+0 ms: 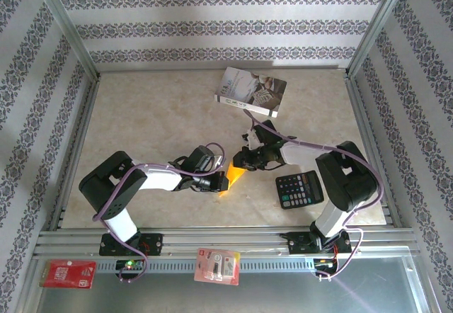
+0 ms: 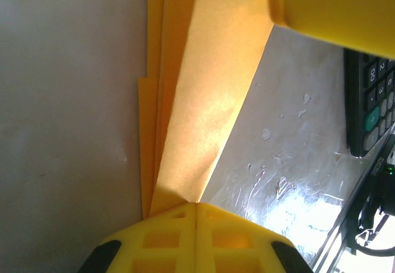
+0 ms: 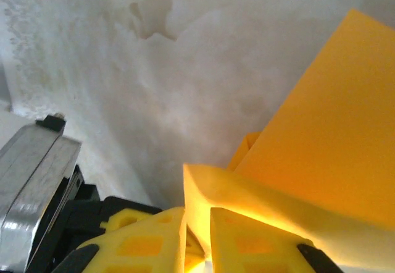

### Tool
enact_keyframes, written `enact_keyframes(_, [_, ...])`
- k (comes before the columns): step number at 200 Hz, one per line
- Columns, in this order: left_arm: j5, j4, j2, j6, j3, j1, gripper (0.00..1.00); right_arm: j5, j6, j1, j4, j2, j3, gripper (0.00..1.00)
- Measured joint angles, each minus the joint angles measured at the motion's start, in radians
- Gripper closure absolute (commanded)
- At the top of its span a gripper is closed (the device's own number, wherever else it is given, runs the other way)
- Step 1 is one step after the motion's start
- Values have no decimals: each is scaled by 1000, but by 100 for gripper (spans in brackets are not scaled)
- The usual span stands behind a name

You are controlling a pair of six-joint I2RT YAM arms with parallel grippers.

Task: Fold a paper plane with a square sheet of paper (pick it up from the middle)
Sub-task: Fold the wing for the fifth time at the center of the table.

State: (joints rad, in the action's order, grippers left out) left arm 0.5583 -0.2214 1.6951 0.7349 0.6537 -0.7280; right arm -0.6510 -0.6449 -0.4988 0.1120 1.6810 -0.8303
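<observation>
The marbled beige table (image 1: 156, 115) carries a grey-white printed book (image 1: 251, 91) well beyond the right gripper (image 3: 197, 223), and a black calculator (image 1: 299, 189) near its outer side. Between both grippers the folded orange paper (image 2: 203, 112) spans as a slim wedge of crisp matte layers. The left gripper (image 2: 195, 206) is clamped on one end and the right gripper is closing on the other.
</observation>
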Motion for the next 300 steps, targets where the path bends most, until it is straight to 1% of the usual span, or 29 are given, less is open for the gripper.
enact_keyframes(14, [5, 0, 0, 0, 0, 2, 100, -1, -34, -10, -29, -13, 30, 88])
enact_keyframes(39, [7, 0, 0, 0, 0, 3, 100, 7, -95, -40, -77, -16, 84, 90])
enact_keyframes(90, [7, 0, 0, 0, 0, 3, 100, 24, -182, -82, -161, -16, 148, 90])
enact_keyframes(150, [7, 0, 0, -1, 0, 3, 100, 34, -241, -115, -234, -16, 172, 90])
enact_keyframes(238, [7, 0, 0, -1, 0, 3, 100, 40, -245, -112, -263, 13, 187, 89])
enact_keyframes(300, [6, 0, 0, -1, -2, 3, 100, 23, -177, -90, -223, 28, 161, 90])
